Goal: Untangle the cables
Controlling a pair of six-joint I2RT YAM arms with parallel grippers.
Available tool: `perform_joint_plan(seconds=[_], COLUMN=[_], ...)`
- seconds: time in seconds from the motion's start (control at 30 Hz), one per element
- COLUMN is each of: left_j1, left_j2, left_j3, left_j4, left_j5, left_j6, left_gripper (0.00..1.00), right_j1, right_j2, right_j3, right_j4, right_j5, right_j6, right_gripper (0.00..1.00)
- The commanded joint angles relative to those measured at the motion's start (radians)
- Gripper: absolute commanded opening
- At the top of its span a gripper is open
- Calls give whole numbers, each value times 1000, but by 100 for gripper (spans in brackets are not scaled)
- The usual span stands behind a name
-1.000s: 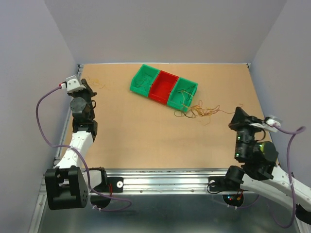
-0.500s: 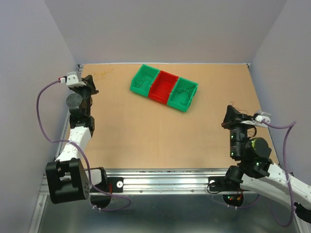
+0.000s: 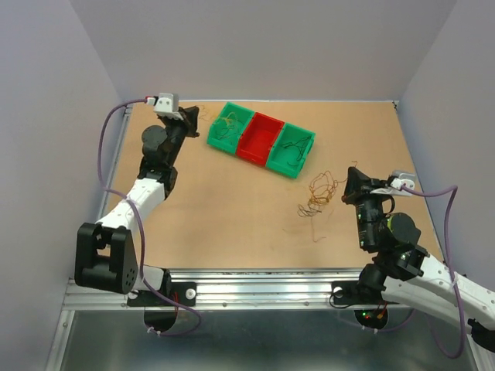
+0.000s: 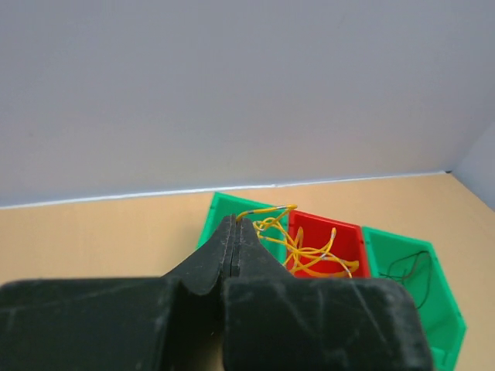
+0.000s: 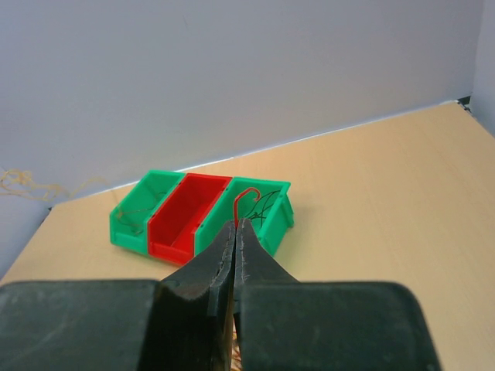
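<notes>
While the top view shows the table (image 3: 232, 224), the row of bins (image 3: 259, 139) and a cable clump (image 3: 319, 193) hanging just left of my right gripper (image 3: 349, 185), only my wrist views show my grips. My left gripper (image 4: 236, 226) is pinching yellow strands (image 4: 309, 251), and my right is pinching one red strand (image 5: 237, 204) at its tips.

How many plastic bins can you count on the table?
3, side by side in one slanted row: the left green bin, the red bin in the middle, and the right green bin. None appears hidden.
</notes>
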Motion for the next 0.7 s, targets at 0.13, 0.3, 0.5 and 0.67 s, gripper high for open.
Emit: perform_joint_plan(seconds=[0.13,0.3,0.5,0.67], left_j1=[-193,-234,-276,-316], left_j2=[158,372,533,588], left_j3=[272,485,610,636], left_j4=[-118,-254,-353,-382], left_j5=[-166,-258,-411,-529], left_j6=[-6,-43,0,18], left_gripper=[0,0,0,0], right_j1=[2,2,2,2], right_j2=[-2,-13,-50,-65], right_j3=[64,57,46,38], right_j4=[19,18,18,18], right_j5=[2,10,2,-3], right_j6=[46,57,57,54], right_gripper=[1,0,0,0])
